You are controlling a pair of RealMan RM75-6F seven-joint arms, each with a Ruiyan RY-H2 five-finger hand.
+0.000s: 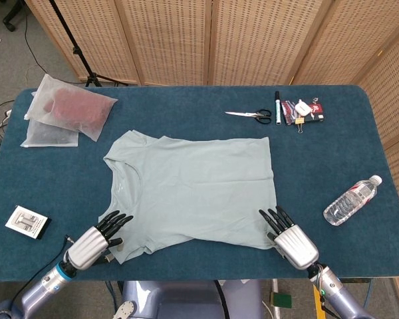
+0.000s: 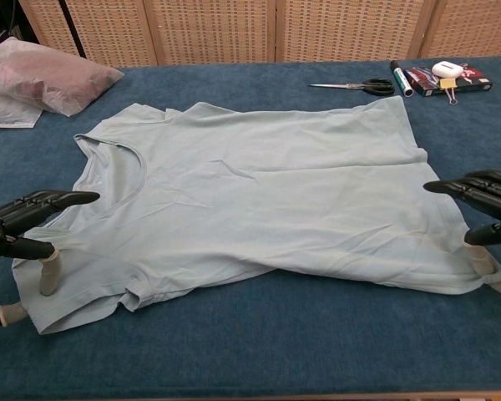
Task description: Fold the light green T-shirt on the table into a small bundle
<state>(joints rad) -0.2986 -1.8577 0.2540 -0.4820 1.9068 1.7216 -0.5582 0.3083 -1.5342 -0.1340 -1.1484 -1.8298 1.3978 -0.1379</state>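
The light green T-shirt (image 1: 193, 189) lies spread flat on the blue table (image 1: 186, 100), neck toward the left. My left hand (image 1: 93, 242) hovers at the shirt's near left sleeve, its dark fingers stretched out above the cloth. In the chest view its pale index fingertip (image 2: 46, 271) rests on the sleeve. My right hand (image 1: 291, 238) sits at the near right hem corner, fingers likewise extended over the shirt (image 2: 259, 192), thumb down at the corner. Neither the left hand (image 2: 21, 225) nor the right hand (image 2: 484, 196) has cloth lifted.
Two plastic bags (image 1: 70, 113) lie at the far left. Scissors (image 1: 251, 115), a marker (image 1: 278, 106) and small stationery (image 1: 306, 109) sit at the far right. A water bottle (image 1: 351, 200) lies to the right, a small box (image 1: 28, 221) near the left front edge.
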